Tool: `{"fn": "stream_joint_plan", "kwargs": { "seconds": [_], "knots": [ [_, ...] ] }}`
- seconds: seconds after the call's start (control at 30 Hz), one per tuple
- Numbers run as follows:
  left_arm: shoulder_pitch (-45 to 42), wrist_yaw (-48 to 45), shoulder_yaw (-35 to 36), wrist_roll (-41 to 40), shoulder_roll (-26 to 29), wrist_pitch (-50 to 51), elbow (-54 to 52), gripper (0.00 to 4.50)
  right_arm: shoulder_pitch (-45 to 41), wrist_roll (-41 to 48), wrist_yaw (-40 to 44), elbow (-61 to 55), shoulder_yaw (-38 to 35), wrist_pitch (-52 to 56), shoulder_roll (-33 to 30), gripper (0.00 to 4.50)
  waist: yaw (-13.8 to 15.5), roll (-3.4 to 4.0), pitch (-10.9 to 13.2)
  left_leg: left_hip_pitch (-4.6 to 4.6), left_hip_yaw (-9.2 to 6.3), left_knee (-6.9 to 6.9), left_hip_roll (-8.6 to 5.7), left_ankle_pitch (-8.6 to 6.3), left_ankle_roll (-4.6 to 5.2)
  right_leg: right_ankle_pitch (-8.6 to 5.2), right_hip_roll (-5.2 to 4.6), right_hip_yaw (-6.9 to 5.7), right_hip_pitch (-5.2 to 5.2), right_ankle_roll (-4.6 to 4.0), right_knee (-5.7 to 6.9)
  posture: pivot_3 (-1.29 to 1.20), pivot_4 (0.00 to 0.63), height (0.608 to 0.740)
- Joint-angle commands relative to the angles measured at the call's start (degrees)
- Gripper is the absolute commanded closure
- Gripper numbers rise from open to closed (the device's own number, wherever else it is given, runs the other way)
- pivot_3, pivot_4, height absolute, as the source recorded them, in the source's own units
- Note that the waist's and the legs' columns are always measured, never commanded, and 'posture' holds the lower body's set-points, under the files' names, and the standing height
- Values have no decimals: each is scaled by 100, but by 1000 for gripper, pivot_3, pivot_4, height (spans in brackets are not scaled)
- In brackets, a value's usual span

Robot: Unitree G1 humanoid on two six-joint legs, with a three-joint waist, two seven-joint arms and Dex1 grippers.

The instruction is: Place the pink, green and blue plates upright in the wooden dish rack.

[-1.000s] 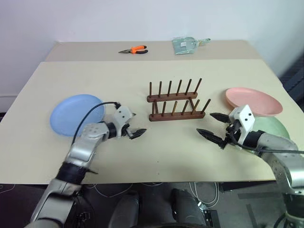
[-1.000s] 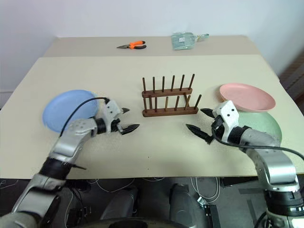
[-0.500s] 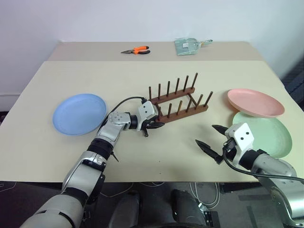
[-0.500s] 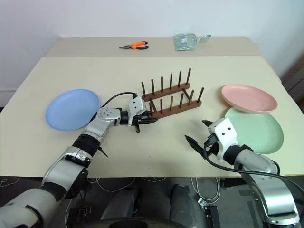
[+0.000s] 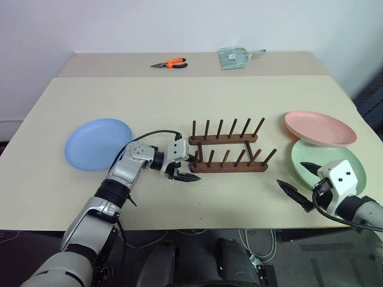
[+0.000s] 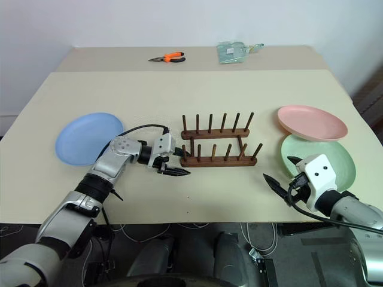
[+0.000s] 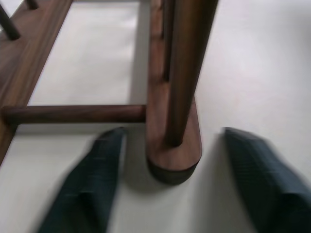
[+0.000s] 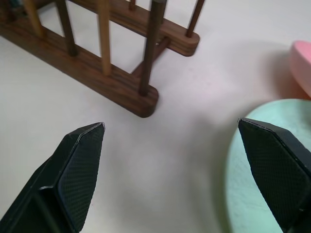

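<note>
**Room and furnishings: pale work table against a white wall**

Table (image 5: 179,95): broad, beige matte top, built of two surfaces butted together, with a straight seam across the far part. Wall (image 5: 149,24): plain white, unmarked, directly behind the far edge. Floor (image 5: 374,98): dark strip visible past the table's right corner. Loose cables (image 6: 197,230): white and dark, hanging below the near edge. Lighting: soft, even, casting faint shadows on the tabletop.
</note>
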Motion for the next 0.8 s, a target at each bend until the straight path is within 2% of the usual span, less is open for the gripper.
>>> {"fn": "stream_joint_plan", "kwargs": {
  "seconds": [0.03,0.07,0.13,0.23,0.3,0.47,0.67,0.8],
  "knots": [
    [391,210,171,126,452,545,-547,0,-71,65,194,-121,212,-6,-122,1299,-17,2,-1,1,0,0,1,0,0,0,0,0,0,0,2,0,150,740],
    [581,177,210,35,596,770,-865,0,-91,51,215,-164,329,23,-123,1847,-58,4,-3,2,1,-2,2,0,0,0,1,1,-1,1,3,0,150,740],
    [1060,69,314,-289,868,1402,-1738,839,-161,-55,180,-225,669,76,-99,2896,-132,6,-5,9,2,-7,7,-3,3,0,2,1,-1,0,8,0,150,740],
    [1666,112,324,-676,1039,2147,-2962,2357,-241,-357,34,-210,1165,10,-25,4463,-144,11,-7,10,-1,-12,11,-3,3,-4,4,1,-4,-6,11,0,150,740],
    [1926,514,216,-673,846,2474,-3481,3285,-375,-682,-218,-6,1448,-118,87,4500,-108,16,-10,7,-1,-11,10,-4,3,-13,0,3,-4,-15,10,0,150,740],
    [2129,1819,-52,-102,93,2483,-3540,3285,-955,-1467,-788,632,2112,-297,343,4500,71,14,-11,-1,-9,13,0,-3,3,-14,-6,5,15,-16,-6,0,150,740],
    [1576,3437,46,603,-671,2055,-2317,3285,-2130,-2165,-1384,1844,2530,-603,669,4500,121,8,-16,14,-3,18,-8,0,-1,-8,-2,6,20,-22,6,0,150,740],
    [1283,3730,205,527,-829,1887,-1834,3285,-2707,-2366,-1498,2481,2610,-896,739,4500,95,8,-17,19,-2,15,-7,2,-3,-6,2,6,19,-22,11,0,150,740]
  ]
}}
